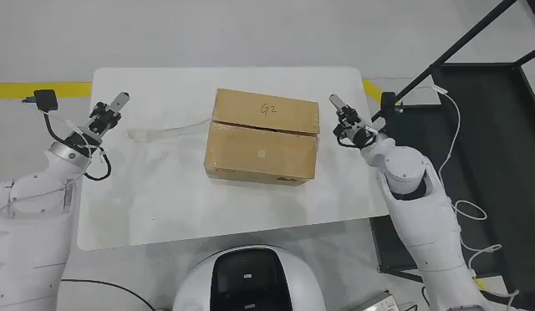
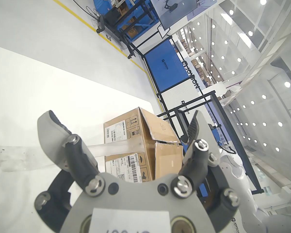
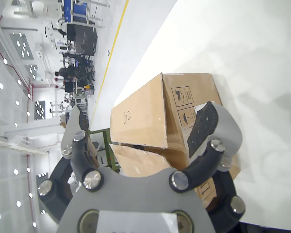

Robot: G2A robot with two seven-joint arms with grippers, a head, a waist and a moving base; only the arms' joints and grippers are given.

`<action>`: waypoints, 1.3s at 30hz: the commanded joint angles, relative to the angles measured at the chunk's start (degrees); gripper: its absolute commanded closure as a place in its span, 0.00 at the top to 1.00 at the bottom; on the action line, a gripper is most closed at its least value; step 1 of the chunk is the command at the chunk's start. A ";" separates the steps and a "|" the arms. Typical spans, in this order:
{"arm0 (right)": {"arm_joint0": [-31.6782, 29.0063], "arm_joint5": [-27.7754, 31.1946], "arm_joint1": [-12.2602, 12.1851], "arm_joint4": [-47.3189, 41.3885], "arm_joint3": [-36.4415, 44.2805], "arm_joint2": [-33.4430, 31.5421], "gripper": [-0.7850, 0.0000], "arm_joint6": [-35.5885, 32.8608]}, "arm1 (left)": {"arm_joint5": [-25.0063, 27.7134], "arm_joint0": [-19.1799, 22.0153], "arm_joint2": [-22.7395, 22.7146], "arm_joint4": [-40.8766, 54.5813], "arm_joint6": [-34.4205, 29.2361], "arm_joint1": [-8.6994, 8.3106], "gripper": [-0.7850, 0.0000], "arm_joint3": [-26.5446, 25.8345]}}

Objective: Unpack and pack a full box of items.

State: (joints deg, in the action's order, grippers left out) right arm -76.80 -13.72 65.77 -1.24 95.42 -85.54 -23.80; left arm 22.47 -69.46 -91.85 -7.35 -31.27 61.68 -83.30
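Mid-table: the cardboard box (image 1: 262, 135), flaps folded down, long seam facing up, within reach of both arms. Trailing from its left end toward the table's (image 1: 167, 202) left edge: a strip of clear tape (image 1: 167, 130), lying loose, so probably unsealed and ready for opening. Near the left edge, the left gripper (image 1: 110, 105), jaws spread, holding nothing. Near the right edge, just beside the box's end, the right gripper (image 1: 341, 107), likewise spread and empty. Seemingly flanking the box to lift the flaps.
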 commanded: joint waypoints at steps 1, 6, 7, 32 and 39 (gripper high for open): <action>0.57 3.59 -0.26 2.86 -1.37 0.38 1.00 -2.36 | 0.00 0.00 0.00 0.00 0.00 0.00 1.00 0.00; 2.38 10.18 -0.72 4.62 -5.22 0.74 1.00 -8.88 | 0.00 0.00 0.00 0.00 0.00 0.00 1.00 0.00; 2.88 10.99 -0.83 4.24 -6.19 0.95 1.00 -11.40 | 0.00 0.00 0.00 0.00 0.00 0.00 1.00 0.00; 4.81 17.61 -2.16 1.57 -11.16 -0.78 1.00 -27.64 | 0.00 0.00 0.00 0.00 0.00 0.00 1.00 0.00; 4.07 21.91 -2.85 -4.71 -12.29 -2.63 1.00 -35.36 | 0.00 0.00 0.00 0.00 0.00 0.00 1.00 0.00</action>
State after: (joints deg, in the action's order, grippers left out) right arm -72.76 7.77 62.96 -4.79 83.41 -88.13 -58.39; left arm 22.47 -69.46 -91.85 -7.35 -31.27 61.68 -83.30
